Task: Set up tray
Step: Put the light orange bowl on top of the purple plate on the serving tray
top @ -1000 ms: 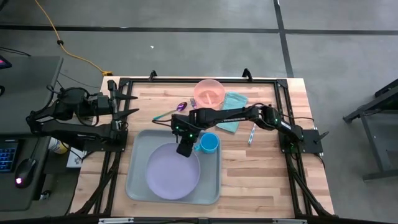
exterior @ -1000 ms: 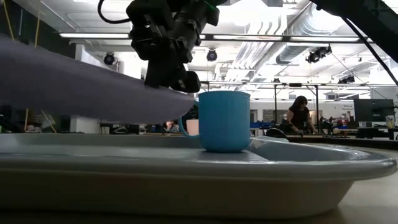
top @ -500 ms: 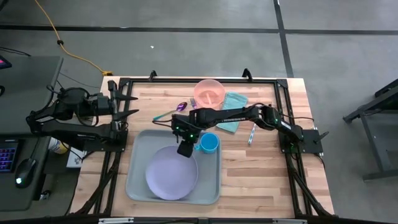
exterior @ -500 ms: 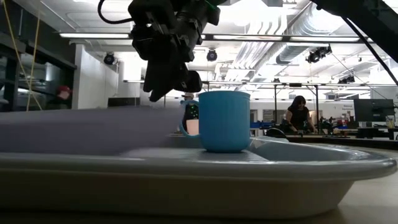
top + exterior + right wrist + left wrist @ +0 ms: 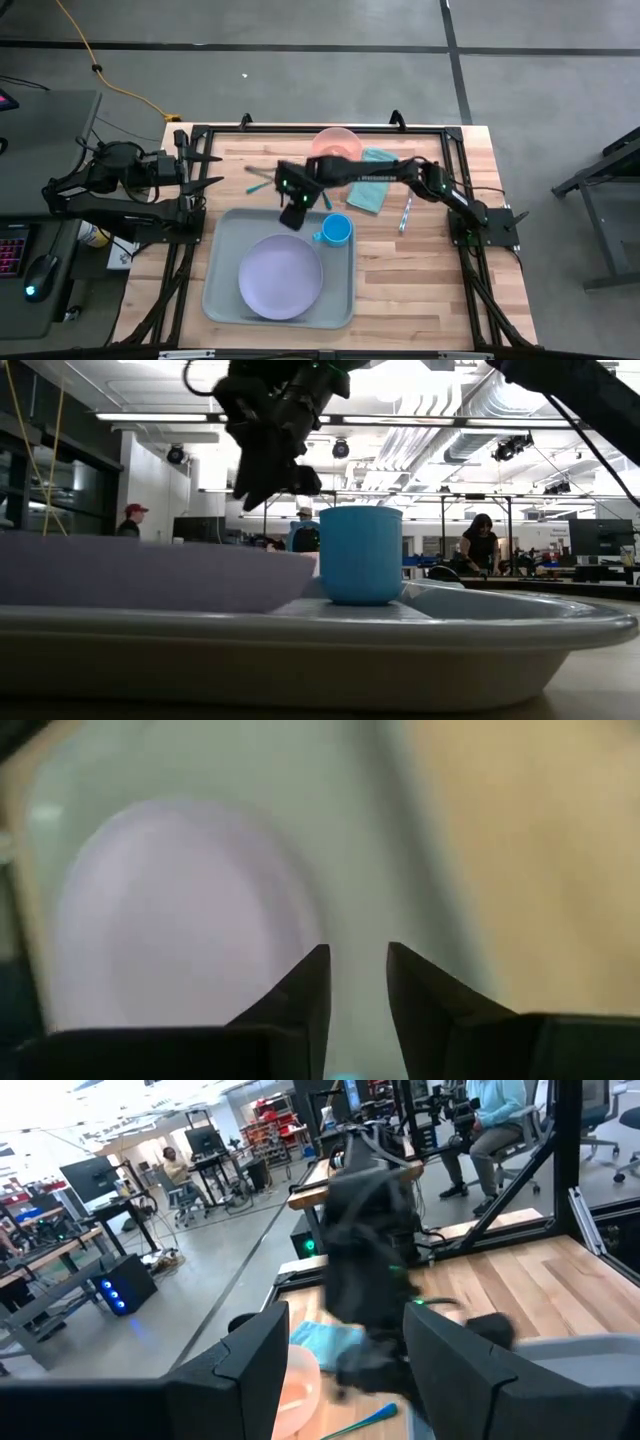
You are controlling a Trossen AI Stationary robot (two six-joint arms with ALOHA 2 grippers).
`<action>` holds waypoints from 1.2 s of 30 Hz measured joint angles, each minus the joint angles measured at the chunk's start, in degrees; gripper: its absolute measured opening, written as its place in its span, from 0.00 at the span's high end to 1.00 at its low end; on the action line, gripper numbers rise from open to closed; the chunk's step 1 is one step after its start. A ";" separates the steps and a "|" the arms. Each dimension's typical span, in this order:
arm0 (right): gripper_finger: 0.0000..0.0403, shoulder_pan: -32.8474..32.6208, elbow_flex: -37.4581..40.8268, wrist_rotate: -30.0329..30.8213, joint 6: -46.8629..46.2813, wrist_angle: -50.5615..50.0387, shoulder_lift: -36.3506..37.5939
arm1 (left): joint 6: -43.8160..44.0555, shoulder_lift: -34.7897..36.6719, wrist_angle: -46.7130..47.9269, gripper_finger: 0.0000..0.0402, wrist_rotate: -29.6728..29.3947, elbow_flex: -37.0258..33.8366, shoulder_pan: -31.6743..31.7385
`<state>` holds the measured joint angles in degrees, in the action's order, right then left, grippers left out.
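Now the tray [image 5: 222, 292] sits on the near-left part of the wooden table [image 5: 430, 280], in front of the left arm's side, flat and square to the edge. Lavender plate [image 5: 280, 283] lies flat inside it, toward the near end; a second ago it was tilted, one edge up in the right gripper's pinch, so it has just been dropped in. Blue mug [image 5: 336, 230] upright in the tray's far right corner, just beside the plate, handle toward the left; touching the plate or not, can't tell. Low view agrees: plate [image 5: 150, 570] level on the tray floor, mug [image 5: 361, 554] standing behind it.

Right gripper [image 5: 292, 210] has let go and pulled up and back, now over the tray's far rim, blurred with motion. Its fingers [image 5: 305, 990] stand a small way apart with nothing between them; wrist view looks down past them at the plate [image 5: 175, 930] below.

Left gripper [image 5: 345, 1370] is parked off the table's left edge by its mount, fingers spread wide, empty, facing across at the right arm.

Outside the tray, far side of the table: pink bowl [image 5: 336, 148], teal cloth [image 5: 372, 180] beside it, a spoon [image 5: 265, 183] left of the bowl, another utensil [image 5: 405, 214] lying right of the cloth.

Judgement: plate and mug steps look done; the bowl, cloth and utensils probably come next, and the right gripper is already heading that way.
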<state>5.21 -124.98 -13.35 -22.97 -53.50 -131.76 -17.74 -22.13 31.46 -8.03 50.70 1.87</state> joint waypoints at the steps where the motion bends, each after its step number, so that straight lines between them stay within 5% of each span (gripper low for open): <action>1: 0.80 0.83 -1.17 1.18 0.88 -1.61 0.00 | 0.00 0.00 0.00 0.43 -0.01 0.00 -0.01; 7: 0.80 6.84 -6.22 6.40 7.60 -11.67 0.15 | 0.06 0.00 0.00 0.43 -0.02 0.00 -0.02; 13: 0.74 13.52 -6.48 5.36 12.02 -19.51 0.09 | 0.18 0.00 0.00 0.43 -0.07 0.00 0.00; 24: 0.48 19.83 0.79 1.25 20.08 -19.22 0.06 | 0.18 0.00 -0.02 0.43 -0.18 0.00 -0.01; 36: 0.47 20.79 9.56 1.99 23.50 -13.58 -0.11 | 0.20 0.00 -0.02 0.43 -0.66 0.00 0.00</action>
<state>26.00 -115.42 -11.36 0.53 -67.09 -131.87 -17.54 -22.13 31.44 -8.69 50.70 1.87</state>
